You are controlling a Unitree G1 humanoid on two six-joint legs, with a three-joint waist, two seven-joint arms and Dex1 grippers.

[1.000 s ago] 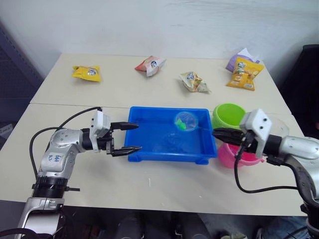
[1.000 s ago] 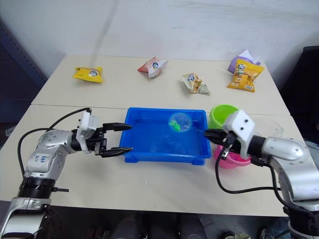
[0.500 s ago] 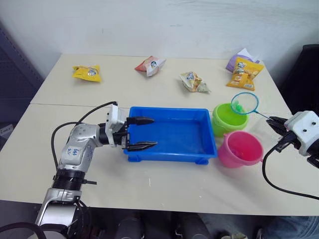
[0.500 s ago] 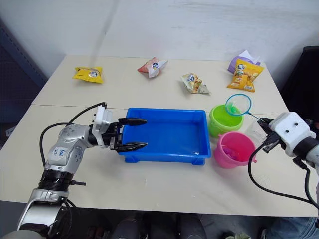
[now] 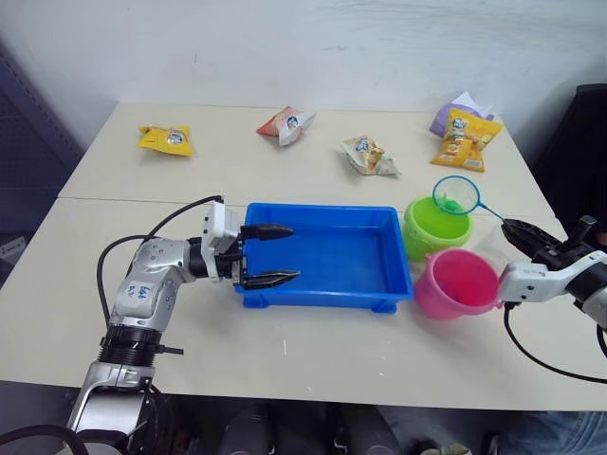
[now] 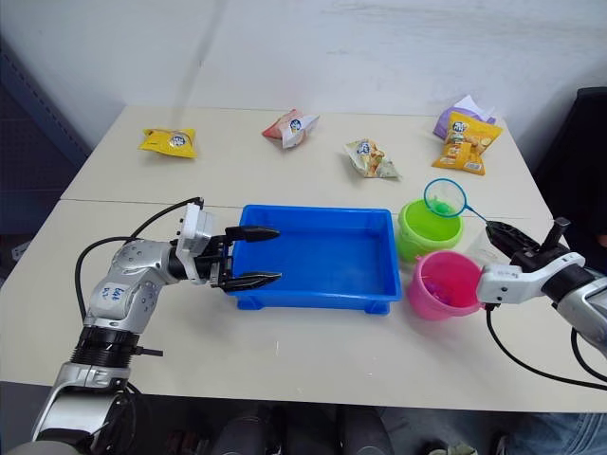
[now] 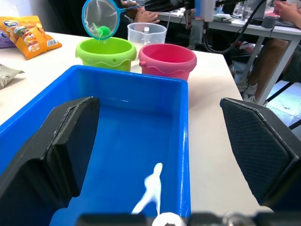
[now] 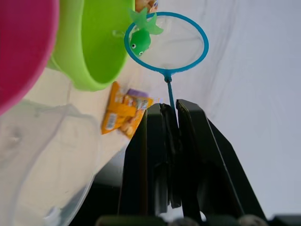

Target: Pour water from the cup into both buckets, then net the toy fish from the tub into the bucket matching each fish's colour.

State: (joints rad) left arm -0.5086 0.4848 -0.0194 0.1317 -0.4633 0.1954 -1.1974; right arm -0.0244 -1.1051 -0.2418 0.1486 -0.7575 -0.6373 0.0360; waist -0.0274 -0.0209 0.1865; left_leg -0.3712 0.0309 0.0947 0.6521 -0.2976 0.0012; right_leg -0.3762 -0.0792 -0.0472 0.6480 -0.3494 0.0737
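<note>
My right gripper (image 8: 170, 123) is clamped on the thin handle of the net (image 5: 458, 194), whose long axis runs away to the far left, putting the hoop and its green fish (image 8: 140, 41) above the green bucket (image 5: 436, 226), just beyond the pink bucket (image 5: 458, 282).

Blue tub (image 5: 322, 256), lime-green bucket (image 5: 436, 226), pink bucket (image 5: 458, 284), green fish (image 8: 140, 41).
</note>
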